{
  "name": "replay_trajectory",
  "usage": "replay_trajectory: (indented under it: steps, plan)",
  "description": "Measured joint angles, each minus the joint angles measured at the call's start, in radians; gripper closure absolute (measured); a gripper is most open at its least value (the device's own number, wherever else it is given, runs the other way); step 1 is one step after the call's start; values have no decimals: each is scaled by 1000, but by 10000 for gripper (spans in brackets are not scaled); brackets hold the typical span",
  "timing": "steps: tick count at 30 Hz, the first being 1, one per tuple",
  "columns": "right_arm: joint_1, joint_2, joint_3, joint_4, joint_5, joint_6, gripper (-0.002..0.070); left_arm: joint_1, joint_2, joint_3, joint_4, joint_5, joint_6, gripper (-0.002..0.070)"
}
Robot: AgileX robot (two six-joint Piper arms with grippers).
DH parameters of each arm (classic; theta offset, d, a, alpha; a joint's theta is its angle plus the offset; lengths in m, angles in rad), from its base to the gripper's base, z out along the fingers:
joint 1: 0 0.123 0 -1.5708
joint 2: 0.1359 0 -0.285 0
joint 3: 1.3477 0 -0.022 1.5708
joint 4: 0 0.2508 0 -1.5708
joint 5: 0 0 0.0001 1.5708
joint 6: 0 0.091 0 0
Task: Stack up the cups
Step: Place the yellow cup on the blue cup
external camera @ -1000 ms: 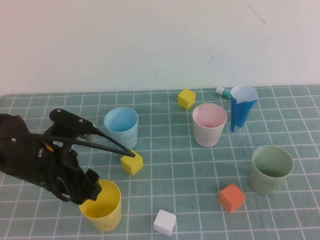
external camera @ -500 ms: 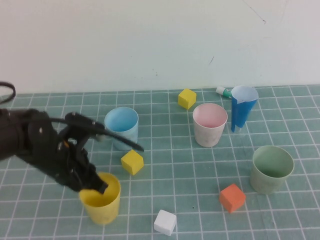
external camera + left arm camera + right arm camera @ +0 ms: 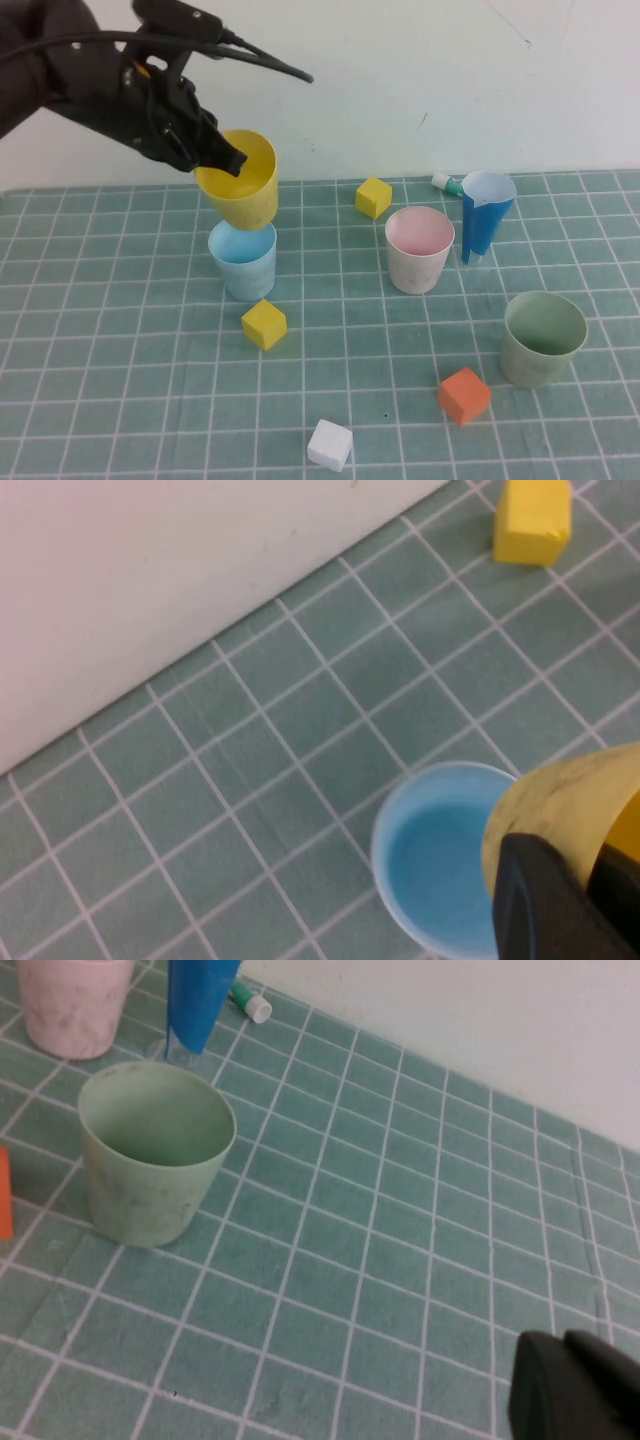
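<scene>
Yellow tapered plastic cup [image 3: 238, 180] hangs tilted in the air, its rim pinched by the closed left gripper [image 3: 215, 152], directly above the light blue plastic cup [image 3: 243, 260] standing upright on the green gridded mat [image 3: 120, 380]. Pale pink plastic cup [image 3: 418, 249] and pale green plastic cup [image 3: 543, 338] stand apart to the right, well away from that gripper. Only a dark edge of the right gripper [image 3: 575, 1385] shows in its wrist view, near the green cup, and it is closed.
</scene>
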Motion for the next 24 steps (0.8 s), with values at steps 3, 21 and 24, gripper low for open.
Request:
replay_trajectory:
  steps: [3, 21, 24]
  plan:
    - [0, 0, 0, 0, -1, 0, 679, 0, 79, -50, 27, 11, 2, 663]
    - [4, 0, -3, 51, -2, -44, 679, 0, 189, -76, 77, -19, -14, 434]
    - [10, 23, -29, 82, -2, -84, 679, 0, 145, -76, 82, -21, -12, 447]
